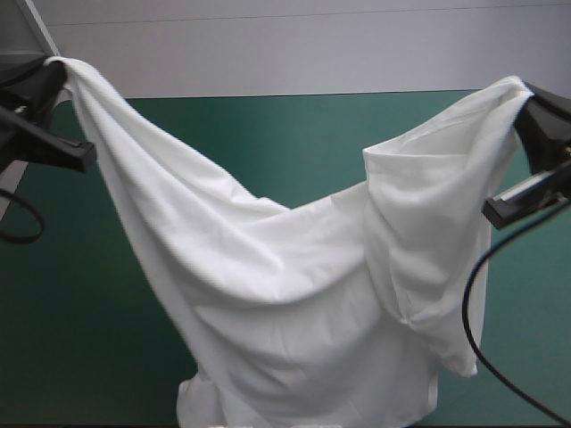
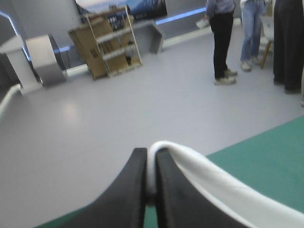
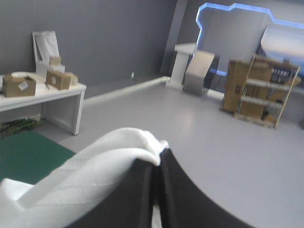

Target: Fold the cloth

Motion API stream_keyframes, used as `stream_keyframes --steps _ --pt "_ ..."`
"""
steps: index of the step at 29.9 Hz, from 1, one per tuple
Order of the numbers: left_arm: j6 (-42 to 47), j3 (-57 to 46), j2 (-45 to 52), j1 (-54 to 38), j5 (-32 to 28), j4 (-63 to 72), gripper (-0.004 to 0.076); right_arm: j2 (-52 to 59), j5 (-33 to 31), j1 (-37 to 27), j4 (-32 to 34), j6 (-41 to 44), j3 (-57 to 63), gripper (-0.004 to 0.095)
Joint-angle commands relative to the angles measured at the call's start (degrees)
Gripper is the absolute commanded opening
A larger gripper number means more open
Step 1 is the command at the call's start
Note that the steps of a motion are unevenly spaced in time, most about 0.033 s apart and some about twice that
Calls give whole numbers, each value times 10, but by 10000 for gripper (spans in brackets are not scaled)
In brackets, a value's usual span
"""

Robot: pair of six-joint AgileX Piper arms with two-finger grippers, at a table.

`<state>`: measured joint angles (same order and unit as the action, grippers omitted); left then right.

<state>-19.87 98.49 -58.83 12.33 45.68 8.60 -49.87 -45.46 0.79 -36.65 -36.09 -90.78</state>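
Observation:
The white T-shirt hangs lifted between both arms, sagging in the middle, its lower part draping down to the table's near edge. My left gripper is shut on the T-shirt at its upper left corner, high above the table. My right gripper is shut on the T-shirt at its upper right corner. In the left wrist view the black fingers pinch the white T-shirt, which falls away to one side of my left gripper. In the right wrist view the T-shirt folds over my right gripper.
The teal-green cover shows behind and on both sides of the hanging shirt. A black cable loop hangs on the right near the shirt's edge.

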Motion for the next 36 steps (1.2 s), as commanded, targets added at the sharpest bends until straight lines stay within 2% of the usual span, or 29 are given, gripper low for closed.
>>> stream_keyframes --steps 1,6,10,14,17,23,27,32,34,36 --pt "2 -3 -43 1 -55 3 19 -51 56 -1 -10 3 40 -4" --pt "1 -3 -132 1 -70 3 19 -151 66 -1 -36 -28 63 -4" --pt "1 -3 -209 1 -110 4 19 -268 102 -1 -36 -42 51 -4" --pt "1 -1 -285 1 -163 4 19 -396 103 -1 -36 -48 -6 -4" --pt "-1 -1 -341 1 -166 4 19 -483 100 -1 -34 -48 -70 -4" --pt "-7 -1 -417 1 -171 17 19 -613 88 -1 46 -10 -194 -4" --pt "-12 -1 -444 1 -157 26 19 -652 72 -1 105 16 -246 4" --pt "-12 -1 -461 1 -138 42 21 -654 91 -2 119 15 -247 153" --pt "-12 -1 -463 1 -136 50 48 -654 98 -3 128 14 -247 281" --pt "-12 -1 -463 1 -134 52 113 -654 102 -7 127 14 -247 443"
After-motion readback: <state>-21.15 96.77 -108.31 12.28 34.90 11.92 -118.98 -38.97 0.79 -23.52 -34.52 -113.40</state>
